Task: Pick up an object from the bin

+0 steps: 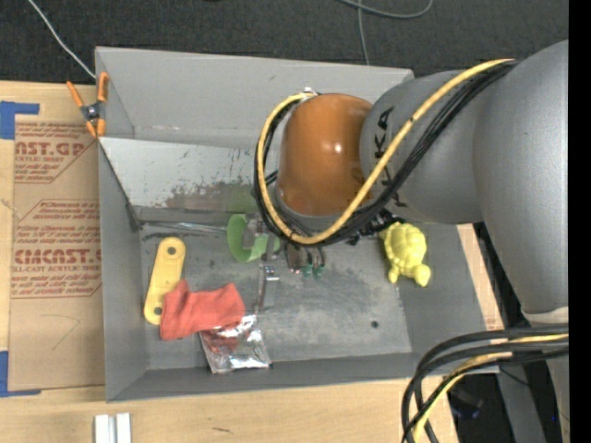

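So the arm (517, 137) comes in from the right and its big orange cover (323, 155) hangs over the middle of the grey bin (175, 164), with a yellow cable (262, 160) looped round it. The end effector (295, 262) pokes out just under the lower edge of that cover, down close to the bin floor. Honestly I can't tell how far open it is, the cover hides most of it, and I can't see anything gripped in it either.

The closest thing is a green curved piece (244, 238), maybe a little cup or scoop, sitting just to the left of the end effector, about mid-bin near the foot of the back wall. Whether the two touch, I can't say. There's also a thin silvery bit (268, 286) just below it on the floor; I can't make out what it is.

Other stuff in there:
- a flat yellow piece with a rounded top (163, 277) on the left side, lying tilted
- a red cloth (199, 310) bunched up right against the lower end of that yellow piece
- a clear crinkly packet (235, 347) with something red inside, touching the cloth's lower right edge, near the front wall
- a lumpy yellow figure (405, 253) on the right side, well apart from the left-hand group and just right of the cover

The floor between the figure and the packet is bare, scuffed metal.
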Action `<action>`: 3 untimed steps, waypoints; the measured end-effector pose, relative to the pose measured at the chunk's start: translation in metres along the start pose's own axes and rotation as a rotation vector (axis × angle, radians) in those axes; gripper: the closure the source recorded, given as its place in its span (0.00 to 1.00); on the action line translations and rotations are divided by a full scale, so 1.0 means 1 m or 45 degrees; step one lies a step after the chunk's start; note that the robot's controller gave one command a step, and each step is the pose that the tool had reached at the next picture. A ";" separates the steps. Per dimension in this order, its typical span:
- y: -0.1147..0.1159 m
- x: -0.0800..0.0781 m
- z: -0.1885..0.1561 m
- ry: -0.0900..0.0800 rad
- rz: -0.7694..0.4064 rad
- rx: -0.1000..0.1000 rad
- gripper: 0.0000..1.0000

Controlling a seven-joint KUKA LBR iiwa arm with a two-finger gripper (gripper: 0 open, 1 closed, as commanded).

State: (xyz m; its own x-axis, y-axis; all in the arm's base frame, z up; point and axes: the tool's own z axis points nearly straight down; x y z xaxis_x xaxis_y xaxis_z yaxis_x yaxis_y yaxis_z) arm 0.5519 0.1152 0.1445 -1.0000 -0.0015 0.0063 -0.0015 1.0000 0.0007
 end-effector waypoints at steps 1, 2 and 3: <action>-0.001 -0.002 -0.005 -0.009 0.001 -0.001 0.00; 0.043 0.026 0.070 -0.003 -0.163 -0.001 0.00; 0.042 0.060 0.073 -0.022 -0.100 -0.004 0.00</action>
State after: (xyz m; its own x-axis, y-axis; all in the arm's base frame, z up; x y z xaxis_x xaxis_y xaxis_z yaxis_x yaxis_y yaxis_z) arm 0.4915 0.1575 0.0719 -0.9967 -0.0799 -0.0112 -0.0799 0.9968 0.0039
